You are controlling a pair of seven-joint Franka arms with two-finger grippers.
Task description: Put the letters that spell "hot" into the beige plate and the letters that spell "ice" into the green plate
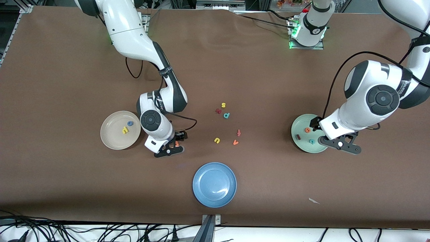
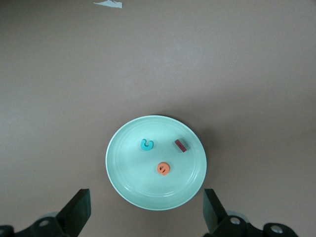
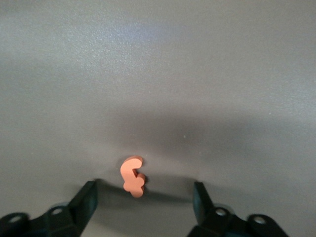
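Brown table (image 1: 67, 67); right gripper (image 3: 143, 197) unclenched around orange t (image 3: 132, 176); left gripper (image 2: 145, 210) released; no legible writing.

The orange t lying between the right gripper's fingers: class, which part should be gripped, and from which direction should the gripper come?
Grip the orange t across its narrow stem, coming straight down from above. It lies flat on the brown table and is tiny, so only its thin side edges offer opposing faces. The right gripper already straddles it with open fingers; closing there looks sensible.
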